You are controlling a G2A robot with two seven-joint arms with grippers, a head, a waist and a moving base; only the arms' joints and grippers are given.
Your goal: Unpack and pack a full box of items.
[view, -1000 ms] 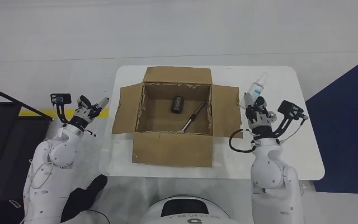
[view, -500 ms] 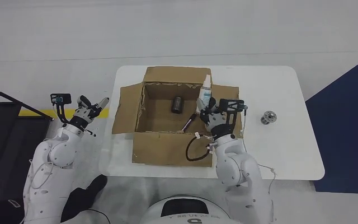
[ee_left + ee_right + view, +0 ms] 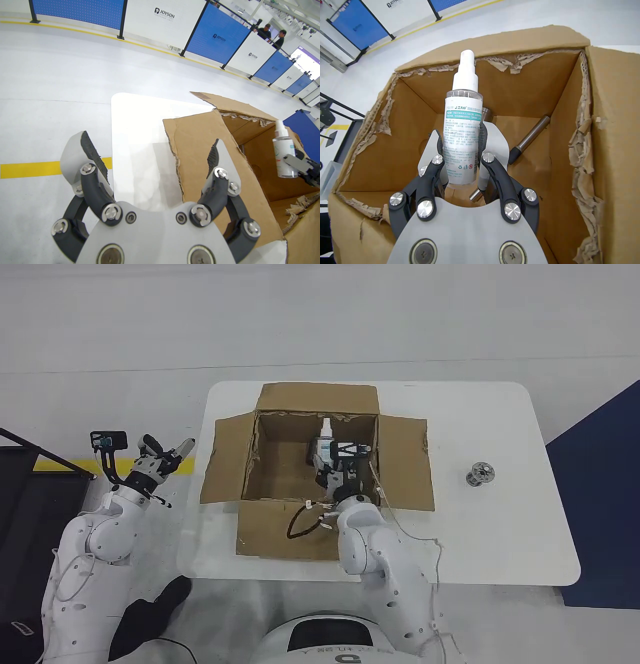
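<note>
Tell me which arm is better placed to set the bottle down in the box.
Right. The right fingers hold the bottle over the open box; the left fingers hang open and empty beside the table, away from it.

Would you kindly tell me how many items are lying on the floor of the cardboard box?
2: a dark cylinder peeking from behind the held spray bottle, and a rod-shaped tool beside it. The right gripper may hide others.
</note>
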